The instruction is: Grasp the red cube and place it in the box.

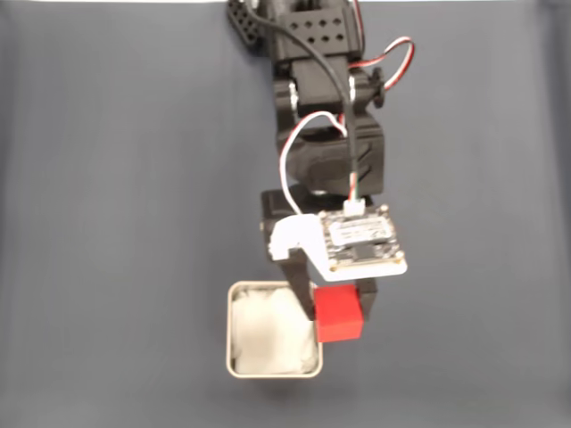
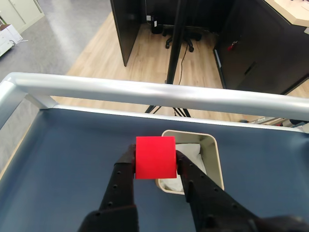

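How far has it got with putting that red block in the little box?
Grasping looks done: the end effector grips the red cube. It hangs at the box edge, beside the white lining. Left: centre it over the box and release.

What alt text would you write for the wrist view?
A black end effector grips a red cube in front of a white-lined box on a dark blue table, with a silver rail beyond.
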Robot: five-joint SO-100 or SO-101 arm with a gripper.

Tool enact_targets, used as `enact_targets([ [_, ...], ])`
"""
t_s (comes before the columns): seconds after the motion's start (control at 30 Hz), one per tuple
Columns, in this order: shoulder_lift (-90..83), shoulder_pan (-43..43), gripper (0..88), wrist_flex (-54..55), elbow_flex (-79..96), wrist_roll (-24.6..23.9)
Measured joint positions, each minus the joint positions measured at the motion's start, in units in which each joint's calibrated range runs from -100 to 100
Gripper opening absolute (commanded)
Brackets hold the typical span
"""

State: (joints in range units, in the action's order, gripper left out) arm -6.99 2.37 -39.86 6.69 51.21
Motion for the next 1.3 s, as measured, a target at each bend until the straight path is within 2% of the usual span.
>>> enact_targets([
  [1.3,4.9,-5.9,9.3,0.0,-2.1,-0.6],
])
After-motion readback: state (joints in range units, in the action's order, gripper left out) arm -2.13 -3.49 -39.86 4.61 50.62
